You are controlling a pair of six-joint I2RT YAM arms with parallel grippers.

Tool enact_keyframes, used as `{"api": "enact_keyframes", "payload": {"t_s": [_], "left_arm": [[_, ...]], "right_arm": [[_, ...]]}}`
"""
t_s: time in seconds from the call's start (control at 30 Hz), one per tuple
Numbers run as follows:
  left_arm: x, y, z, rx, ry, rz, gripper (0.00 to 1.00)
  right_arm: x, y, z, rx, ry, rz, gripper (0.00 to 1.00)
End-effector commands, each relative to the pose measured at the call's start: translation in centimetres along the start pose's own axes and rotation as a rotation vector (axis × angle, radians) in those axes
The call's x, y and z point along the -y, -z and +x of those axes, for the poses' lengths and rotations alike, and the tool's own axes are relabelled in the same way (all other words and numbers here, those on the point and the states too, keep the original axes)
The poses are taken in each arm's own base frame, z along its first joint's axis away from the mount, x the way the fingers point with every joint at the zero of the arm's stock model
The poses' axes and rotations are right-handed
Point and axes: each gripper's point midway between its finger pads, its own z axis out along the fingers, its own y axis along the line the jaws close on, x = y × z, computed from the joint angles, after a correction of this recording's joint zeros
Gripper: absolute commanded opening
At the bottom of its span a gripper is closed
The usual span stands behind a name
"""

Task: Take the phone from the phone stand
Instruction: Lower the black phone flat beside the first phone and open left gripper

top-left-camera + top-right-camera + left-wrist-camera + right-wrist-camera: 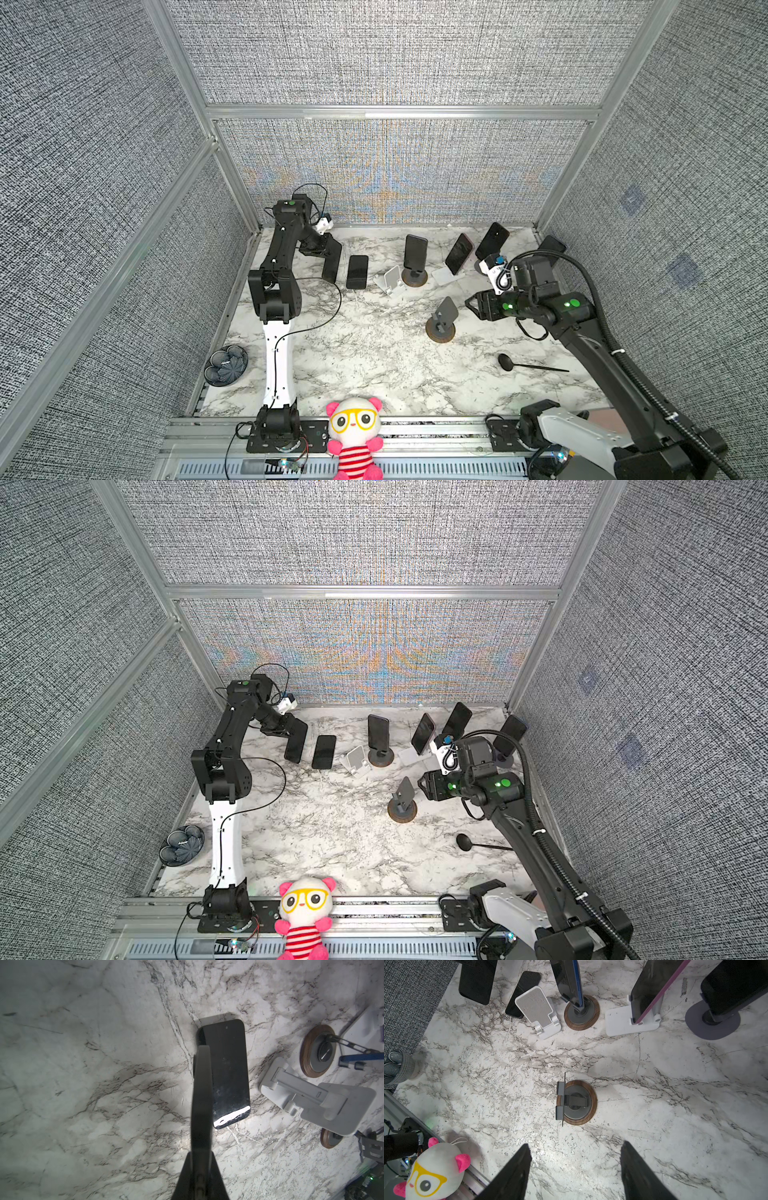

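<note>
Phone (332, 262) in left claw (200, 1156); right claw (576, 1147) agape

One phone (357, 272) lies flat left of stand (392, 281).

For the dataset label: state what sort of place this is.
Probably a robot test cell: grey fabric panels in an aluminium frame box in a marble-pattern tabletop, with the left arm and right arm mounted on a front rail.

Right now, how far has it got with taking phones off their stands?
Done: one phone lies flat on the table, and two stands are empty. In hand: the left fingers grip a second phone. Left: at least three phones sit on stands.
</note>
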Motion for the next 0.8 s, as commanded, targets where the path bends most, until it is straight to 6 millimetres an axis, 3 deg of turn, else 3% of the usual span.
{"api": "enact_keyframes", "payload": {"t_s": [0.0,0.4,0.77], "left_arm": [[0.7,-0.8,-1.1,0.039,-0.014,0.066,0.0],[-0.6,-3.1,-1.8,0.046,0.047,0.122,0.0],[-2.0,-4.9,-1.3,0.022,0.075,0.143,0.0]], "right_arm": [[0.2,0.0,0.2,-0.006,-0.019,0.012,0.64],[0.6,-0.3,0.4,-0.018,-0.021,0.036,0.64],[1.0,-1.3,0.5,-0.031,-0.03,0.047,0.64]]}}
